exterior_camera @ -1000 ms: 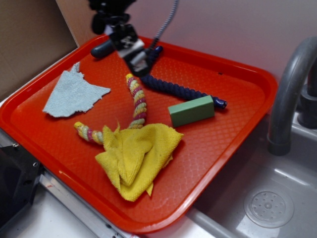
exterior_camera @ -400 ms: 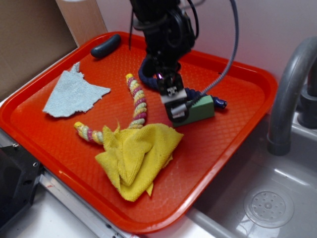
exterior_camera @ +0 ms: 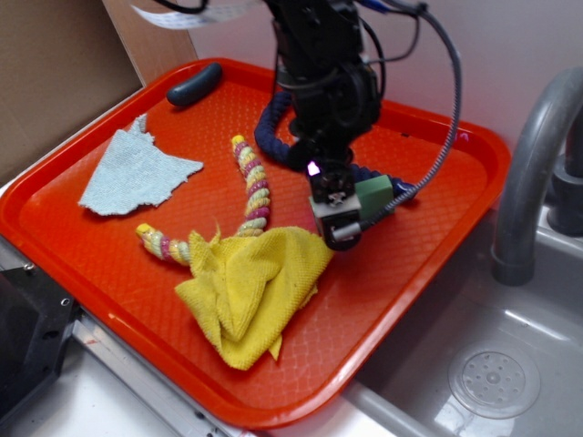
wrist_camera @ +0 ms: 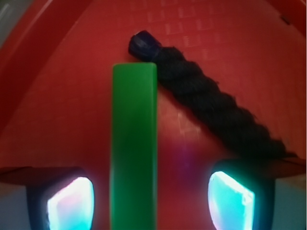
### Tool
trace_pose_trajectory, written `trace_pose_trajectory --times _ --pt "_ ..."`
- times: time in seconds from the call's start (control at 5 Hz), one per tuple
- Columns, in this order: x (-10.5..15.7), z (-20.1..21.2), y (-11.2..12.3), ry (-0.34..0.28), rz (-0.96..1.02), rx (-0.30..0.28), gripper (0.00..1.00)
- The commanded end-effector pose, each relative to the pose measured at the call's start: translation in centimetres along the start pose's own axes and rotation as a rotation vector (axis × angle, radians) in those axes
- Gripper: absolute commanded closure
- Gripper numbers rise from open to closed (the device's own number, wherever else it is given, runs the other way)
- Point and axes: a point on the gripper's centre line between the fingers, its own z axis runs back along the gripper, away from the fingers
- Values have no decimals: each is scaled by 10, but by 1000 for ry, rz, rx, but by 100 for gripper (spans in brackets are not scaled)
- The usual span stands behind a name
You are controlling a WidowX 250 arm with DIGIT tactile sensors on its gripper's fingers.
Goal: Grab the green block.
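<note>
**op:** looking down through the wrist view, i see the green block (wrist_camera: 134, 143) running lengthwise between my fingers (wrist_camera: 69, 201), which stand apart, one on each side, neither touching it. the block sits closer to the finger at 9 o'clock than to the one at 3 o'clock.

**obs:** where is the block on the tray?

**op:** in the exterior view the gripper (exterior_camera: 333, 214) hangs right over it, so only the block's far end (exterior_camera: 373, 193) shows, poking out toward 3 o'clock. it lies flat on the orange tray (exterior_camera: 437, 264), right of the tray's middle.

**obs:** anything crowding it?

**op:** the dark blue rope (exterior_camera: 273, 137) lies just behind it, at 12 o'clock of the block; in the wrist view its capped end (wrist_camera: 144, 44) sits right at the block's far corner, close enough that i cannot tell if they touch. the yellow cloth (exterior_camera: 250, 287) is bunched at 7 o'clock of the gripper, near it. the striped rope (exterior_camera: 253, 187) curves off at 9 o'clock, and the pale blue cloth scrap (exterior_camera: 132, 173) lies well apart beyond it.
</note>
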Motion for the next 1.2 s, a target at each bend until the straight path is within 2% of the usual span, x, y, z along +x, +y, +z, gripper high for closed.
trace_pose_trajectory --times 0.0,0.4,0.6,0.8,1.0 --pt "10 -4 -10 -17 -15 17 100" --pt "7 5 -5 -35 -12 24 100" --pt "-6 41 15 -12 121 69 100" --pt "-30 83 34 -12 304 82 100" --pt "-55 111 37 -21 439 133 100"
